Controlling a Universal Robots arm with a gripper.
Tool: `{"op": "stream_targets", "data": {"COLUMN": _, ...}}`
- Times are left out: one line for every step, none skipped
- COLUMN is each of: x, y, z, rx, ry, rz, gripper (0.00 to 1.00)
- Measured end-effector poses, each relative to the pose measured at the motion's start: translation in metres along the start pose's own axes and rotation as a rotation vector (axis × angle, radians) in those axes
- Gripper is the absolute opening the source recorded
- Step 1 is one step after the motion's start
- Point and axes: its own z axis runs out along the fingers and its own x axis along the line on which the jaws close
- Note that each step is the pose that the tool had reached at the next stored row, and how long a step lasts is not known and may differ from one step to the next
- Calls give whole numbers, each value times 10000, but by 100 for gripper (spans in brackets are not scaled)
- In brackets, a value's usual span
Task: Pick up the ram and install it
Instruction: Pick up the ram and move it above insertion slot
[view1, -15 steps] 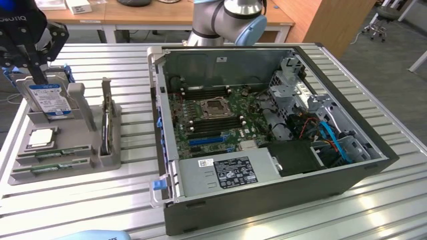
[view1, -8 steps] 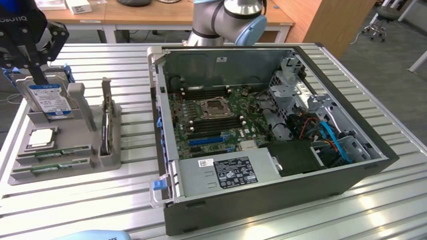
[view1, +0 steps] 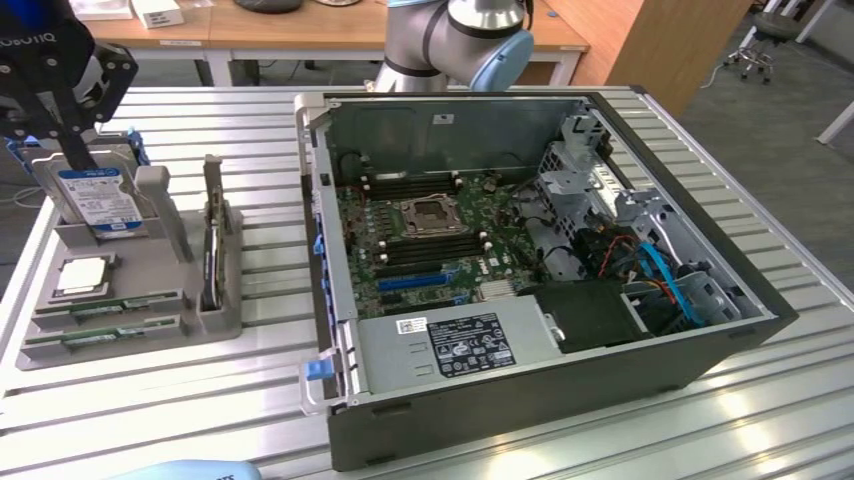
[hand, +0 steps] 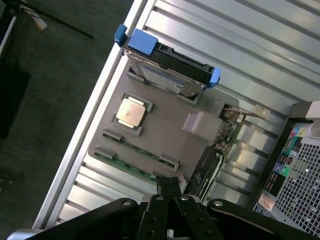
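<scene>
The ram (view1: 114, 305), a long thin green circuit-board stick, sits in its slot at the near end of the grey plastic tray (view1: 160, 258) on the exterior view's left. A twin stick (view1: 100, 337) is just beside it and the square silver processor chip (view1: 83, 275) just behind, while the black gripper (view1: 80, 155) hangs high over the near part of the tray, in front of the blue-labelled metal hard drive (view1: 96, 200), well above the ram. Wrist view, pretty clear: the gripper (hand: 167, 181) has its jaws pinched together on nothing, and the ram (hand: 140, 149) lies in the tray (hand: 165, 135), untouched, between the processor chip (hand: 132, 111) and the twin stick (hand: 125, 166).
</scene>
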Motion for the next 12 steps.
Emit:
{"op": "stream_targets", "data": {"x": 0, "y": 0, "z": 1, "rx": 2, "ry": 3, "rz": -86, "gripper": 10}}
{"op": "stream_targets", "data": {"x": 0, "y": 0, "z": 2, "rx": 3, "ry": 7, "rz": -173, "gripper": 10}}
{"op": "stream_targets", "data": {"x": 0, "y": 0, "z": 3, "rx": 5, "ry": 11, "rz": -260, "gripper": 10}}
{"op": "stream_targets", "data": {"x": 0, "y": 0, "z": 5, "rx": 7, "ry": 15, "rz": -345, "gripper": 10}}
{"op": "stream_targets", "data": {"x": 0, "y": -1, "z": 6, "rx": 9, "ry": 18, "rz": -436, "gripper": 10}}
{"op": "stream_targets", "data": {"x": 0, "y": 0, "z": 7, "rx": 11, "ry": 21, "rz": -521, "gripper": 10}}
{"op": "stream_targets", "data": {"x": 0, "y": -1, "z": 8, "rx": 13, "ry": 25, "rz": -607, "gripper": 10}}
{"op": "stream_targets", "data": {"x": 0, "y": -1, "z": 9, "rx": 15, "ry": 28, "rz": -693, "gripper": 10}}
{"op": "stream_targets", "data": {"x": 0, "y": -1, "z": 10, "rx": 17, "ry": 32, "rz": -778, "gripper": 10}}
{"op": "stream_targets", "data": {"x": 0, "y": -1, "z": 12, "rx": 18, "ry": 36, "rz": -862, "gripper": 10}}
{"op": "stream_targets", "data": {"x": 0, "y": -1, "z": 13, "rx": 20, "ry": 39, "rz": -953, "gripper": 10}}
{"op": "stream_targets", "data": {"x": 0, "y": -1, "z": 15, "rx": 23, "ry": 42, "rz": -1037, "gripper": 10}}
